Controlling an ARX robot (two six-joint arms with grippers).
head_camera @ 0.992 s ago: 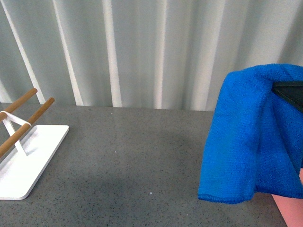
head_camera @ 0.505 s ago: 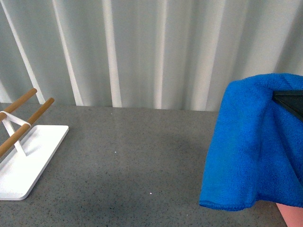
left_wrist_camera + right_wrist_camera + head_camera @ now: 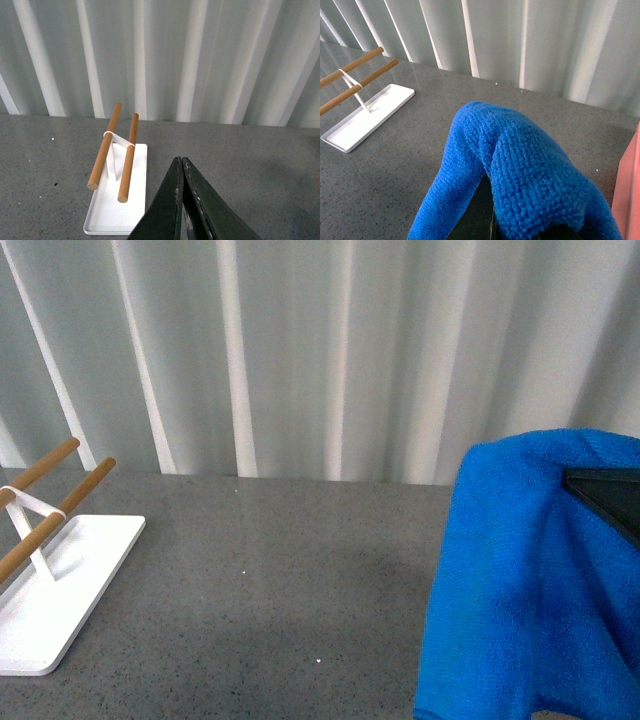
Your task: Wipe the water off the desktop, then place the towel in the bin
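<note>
**Towel gripped at right, beside bin**

Across the lower half of the front view: grey speckled surface [image 3: 280,590]. Lower right of that frame: blue towel [image 3: 520,580], hanging in folds, bottom edge cut off by the frame, draped over the right pincer [image 3: 603,495], clenched on the cloth. Right edge of the right wrist view: pink bin [image 3: 628,185] wall, just beside the towel. Lower left of the front view: white rack [image 3: 60,600] with wooden bars. Bottom centre of the left wrist view: left pincer [image 3: 181,200], clenched on nothing.

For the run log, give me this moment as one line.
right tool: shut on towel, above desktop | left tool: shut, empty | bin: beside towel
</note>
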